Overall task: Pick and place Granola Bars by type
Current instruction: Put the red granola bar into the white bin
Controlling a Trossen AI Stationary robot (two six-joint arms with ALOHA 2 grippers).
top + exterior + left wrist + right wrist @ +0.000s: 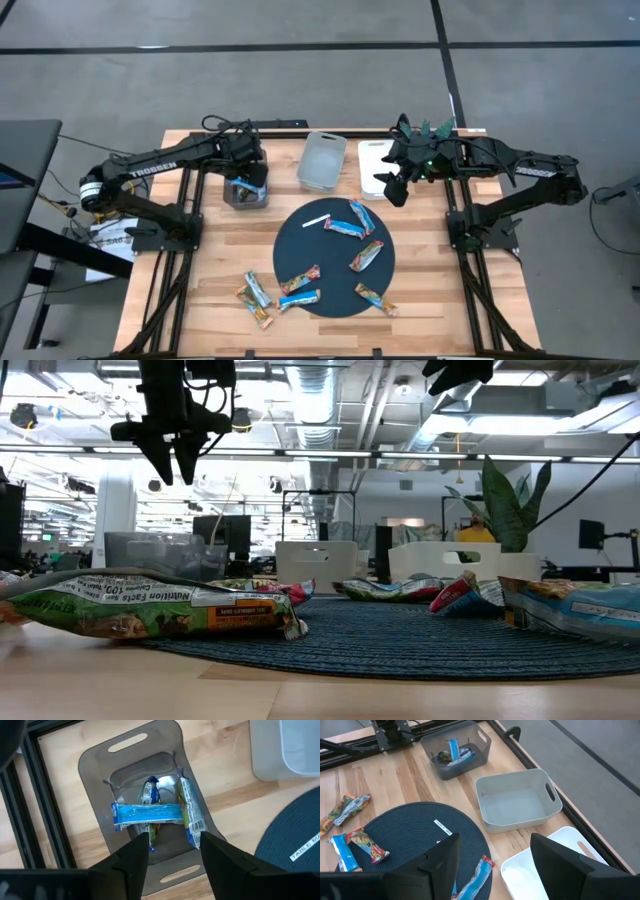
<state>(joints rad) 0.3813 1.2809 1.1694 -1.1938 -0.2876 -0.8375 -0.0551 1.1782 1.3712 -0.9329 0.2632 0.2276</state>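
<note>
Several granola bars in blue, orange and multicoloured wrappers lie on the round dark blue mat (335,262), such as one blue bar (345,227). Two more (256,292) rest on the wood off its near-left edge. My left gripper (172,847) hangs open and empty above the dark grey bin (245,192). In that bin a blue bar (147,813) lies across other bars (189,810). My right gripper (492,865), open and empty, hovers by the white bin (377,160), high above the table (455,372).
A light grey bin (322,160) with nothing in it stands between the dark grey and white bins along the far side. A thin white strip (316,220) lies on the mat's far-left part. Bare wood shows on the table's near corners (425,310).
</note>
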